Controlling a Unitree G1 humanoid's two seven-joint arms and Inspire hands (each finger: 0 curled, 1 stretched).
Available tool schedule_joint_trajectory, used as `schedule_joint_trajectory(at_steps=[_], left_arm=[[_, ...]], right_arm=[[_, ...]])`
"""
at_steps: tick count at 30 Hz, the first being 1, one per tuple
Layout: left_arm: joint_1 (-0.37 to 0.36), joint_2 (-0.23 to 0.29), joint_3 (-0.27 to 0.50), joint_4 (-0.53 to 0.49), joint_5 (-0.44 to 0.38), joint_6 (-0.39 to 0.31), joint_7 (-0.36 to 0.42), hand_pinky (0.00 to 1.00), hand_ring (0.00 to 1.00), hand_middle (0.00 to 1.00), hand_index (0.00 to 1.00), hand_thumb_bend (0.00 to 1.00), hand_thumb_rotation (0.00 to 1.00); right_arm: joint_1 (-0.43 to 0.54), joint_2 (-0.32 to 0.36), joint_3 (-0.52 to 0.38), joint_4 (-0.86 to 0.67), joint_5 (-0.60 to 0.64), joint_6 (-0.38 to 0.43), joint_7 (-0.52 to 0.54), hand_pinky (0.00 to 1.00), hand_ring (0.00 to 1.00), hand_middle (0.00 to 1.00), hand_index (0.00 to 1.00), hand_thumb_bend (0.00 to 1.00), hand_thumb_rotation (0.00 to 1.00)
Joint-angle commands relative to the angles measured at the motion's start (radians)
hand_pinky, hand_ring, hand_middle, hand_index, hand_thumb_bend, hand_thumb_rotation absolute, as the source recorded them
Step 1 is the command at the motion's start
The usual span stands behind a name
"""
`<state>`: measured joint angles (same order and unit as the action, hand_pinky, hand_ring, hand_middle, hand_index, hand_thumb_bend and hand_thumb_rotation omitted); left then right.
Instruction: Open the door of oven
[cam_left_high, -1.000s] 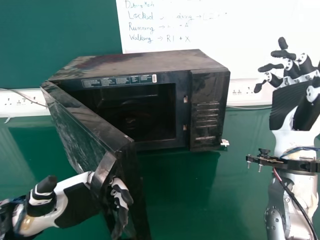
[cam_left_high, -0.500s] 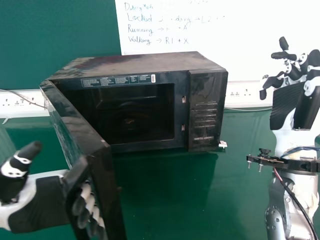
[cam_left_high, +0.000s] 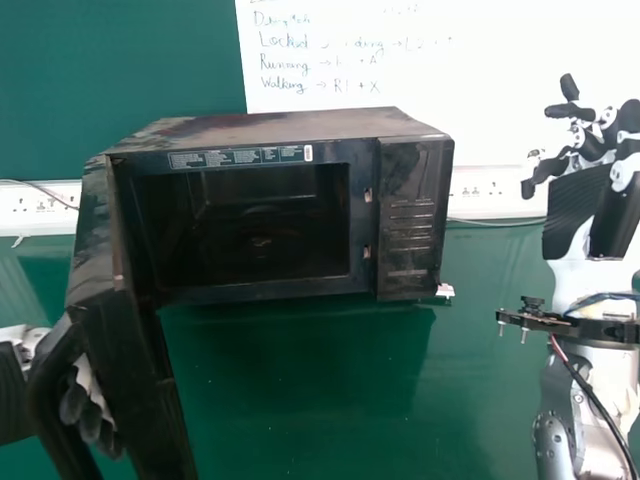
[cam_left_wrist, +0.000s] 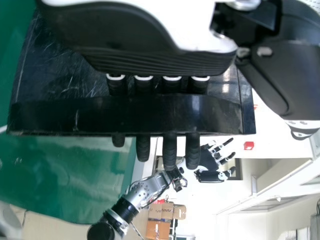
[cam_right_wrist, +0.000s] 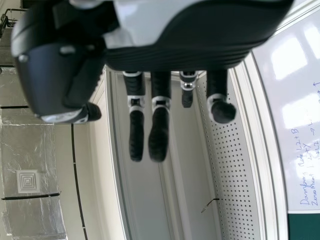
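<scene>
At eight o'clock, the left robot hand (cam_left_wrist: 142, 62), fingers straight behind the handle (cam_left_wrist: 130, 116), should ease the wide-swung door (cam_left_high: 130, 370) round its hinge without dragging the oven (cam_left_high: 412, 220) at eleven o'clock. The right robot hand (cam_left_high: 578, 212) is spread at two o'clock.

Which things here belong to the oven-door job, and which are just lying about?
For the job: oven; open door; door handle; left hand, fingers through the handle.

Not part of it: whiteboard; wall sockets; cardboard boxes; right hand, raised, idle.
</scene>
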<state>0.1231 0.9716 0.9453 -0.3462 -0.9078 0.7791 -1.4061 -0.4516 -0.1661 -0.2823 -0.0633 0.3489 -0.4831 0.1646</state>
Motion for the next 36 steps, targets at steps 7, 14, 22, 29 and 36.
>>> schedule_joint_trajectory(at_steps=[7,14,22,29,36], left_arm=[[0.034,0.090,0.164,0.154,-0.049,-0.014,-0.125,0.05,0.09,0.17,0.48,0.51,0.07],[0.103,0.055,0.265,0.236,-0.076,0.167,-0.061,0.03,0.08,0.17,0.47,0.51,0.06],[0.075,-0.166,0.402,0.135,-0.004,-0.098,0.168,0.15,0.20,0.24,0.47,0.50,0.08],[-0.314,-0.398,0.290,0.469,-0.077,-0.534,0.084,0.08,0.12,0.23,0.44,0.91,0.50],[-0.432,-0.332,0.249,0.764,-0.085,-0.505,-0.074,0.07,0.12,0.24,0.51,0.95,0.57]], right_arm=[[-0.011,-0.009,-0.010,0.011,0.013,-0.008,0.017,0.47,0.60,0.72,0.73,1.00,1.00],[-0.010,-0.010,-0.012,0.007,0.023,-0.003,0.025,0.46,0.59,0.71,0.73,1.00,0.99],[-0.009,-0.008,-0.009,0.002,0.020,0.004,0.028,0.46,0.59,0.71,0.73,1.00,1.00],[-0.010,-0.011,-0.006,0.003,0.011,0.005,0.025,0.46,0.59,0.70,0.73,1.00,1.00],[-0.009,-0.012,-0.005,0.000,0.015,0.010,0.029,0.47,0.60,0.71,0.73,1.00,1.00]])
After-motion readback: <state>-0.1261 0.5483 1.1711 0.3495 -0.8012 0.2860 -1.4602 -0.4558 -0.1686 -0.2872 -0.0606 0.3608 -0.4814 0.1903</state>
